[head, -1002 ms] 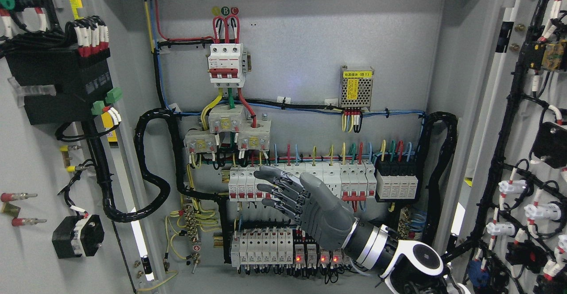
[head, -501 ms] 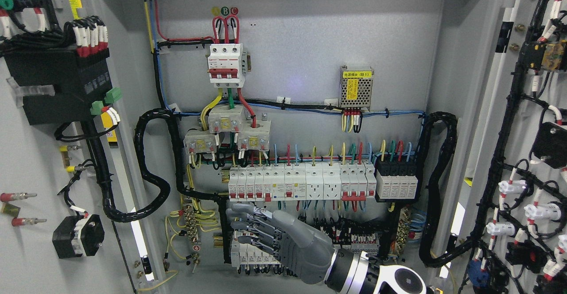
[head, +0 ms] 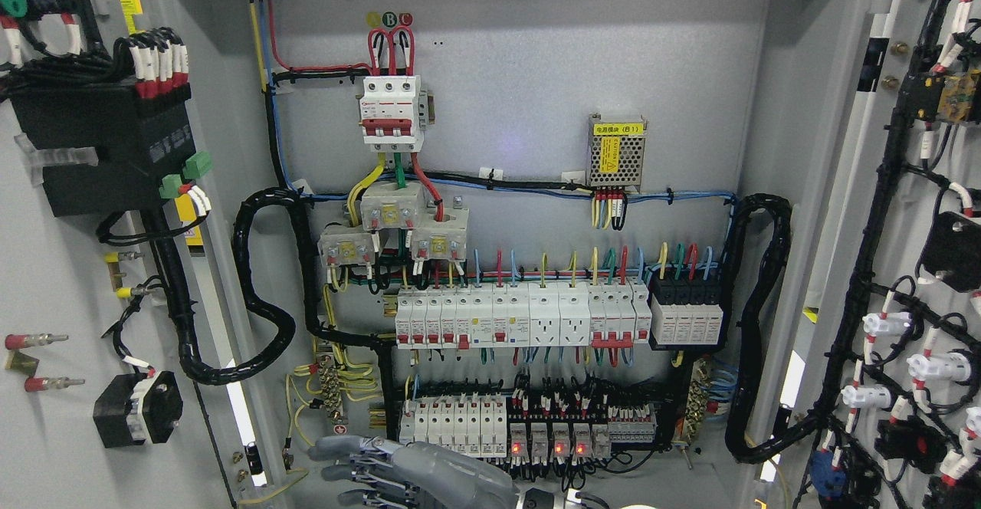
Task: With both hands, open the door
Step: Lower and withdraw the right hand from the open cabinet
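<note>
The cabinet stands with both doors swung wide. The left door (head: 46, 279) shows its inner face with a black module and wiring, and the right door (head: 908, 210) carries black cable looms and white connectors. My right hand (head: 398, 467) is low at the bottom edge, below the lower row of breakers (head: 460, 425). Its grey fingers are stretched out toward the left, hold nothing and touch neither door. My left hand is out of view.
Inside the cabinet are a red-and-white main breaker (head: 392, 114), a metal power supply (head: 617, 152), a middle row of breakers (head: 521, 321) and thick black cable conduits (head: 264, 317) on both sides. Relays with red lights (head: 548, 446) sit just right of my hand.
My right hand has dropped from in front of the middle breaker row down and to the left, to the bottom edge, so most of the arm has left the view. The doors have not moved.
</note>
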Robot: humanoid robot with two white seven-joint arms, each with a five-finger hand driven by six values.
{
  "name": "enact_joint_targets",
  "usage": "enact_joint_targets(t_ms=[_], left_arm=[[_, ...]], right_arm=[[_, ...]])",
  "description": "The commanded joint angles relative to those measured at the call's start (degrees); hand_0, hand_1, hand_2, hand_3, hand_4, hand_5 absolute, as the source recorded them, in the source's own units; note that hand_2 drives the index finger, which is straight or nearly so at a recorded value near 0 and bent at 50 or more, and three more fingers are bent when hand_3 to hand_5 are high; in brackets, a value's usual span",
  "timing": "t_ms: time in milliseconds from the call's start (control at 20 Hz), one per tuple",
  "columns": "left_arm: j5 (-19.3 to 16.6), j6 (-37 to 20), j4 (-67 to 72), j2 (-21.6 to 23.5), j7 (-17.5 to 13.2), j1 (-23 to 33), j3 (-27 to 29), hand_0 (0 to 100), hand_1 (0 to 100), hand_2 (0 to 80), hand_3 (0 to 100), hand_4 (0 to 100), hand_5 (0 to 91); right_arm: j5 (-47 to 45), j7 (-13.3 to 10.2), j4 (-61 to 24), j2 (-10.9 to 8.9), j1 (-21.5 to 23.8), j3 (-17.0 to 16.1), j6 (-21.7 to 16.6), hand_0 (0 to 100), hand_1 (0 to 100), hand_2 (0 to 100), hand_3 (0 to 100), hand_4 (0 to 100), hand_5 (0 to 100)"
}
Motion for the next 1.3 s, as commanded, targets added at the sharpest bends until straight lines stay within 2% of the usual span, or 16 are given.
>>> enact_joint_targets(t_ms=[0,200,301,702,1052,1253], left_arm=[[-0.08,-0.26,-0.03,0.09,0.02,0.01,0.09,33,18,0.0,0,0,0.0],[0.01,-0.17,-0.03,0.09,0.02,0.01,0.09,33,18,0.0,0,0,0.0],[0.01,-0.17,0.06,0.09,0.02,0.01,0.00,33,18,0.0,0,0,0.0],[0.01,-0.17,-0.03,0.09,0.02,0.01,0.00,33,18,0.0,0,0,0.0],[0.01,-0.17,-0.03,-0.08,0.02,0.01,0.00,33,18,0.0,0,0,0.0],[0.01,-0.17,-0.03,0.09,0.02,0.01,0.00,33,18,0.0,0,0,0.0]], right_arm=[[1.13,-0.21,-0.47,4.74,0.32,6.85,0.09,21,11,0,0,0,0],[4.03,-0.21,1.19,8.07,0.32,8.17,0.09,21,11,0,0,0,0],[4.57,-0.21,1.64,8.87,0.32,9.04,0.09,21,11,0,0,0,0],[4.04,-0.30,1.73,9.14,0.32,10.37,-0.17,21,11,0,0,0,0],[4.04,-0.91,1.73,9.14,-0.39,13.79,-0.52,21,11,0,0,0,0],[3.95,-3.99,1.90,9.23,-0.39,13.97,-0.70,21,11,0,0,0,0]])
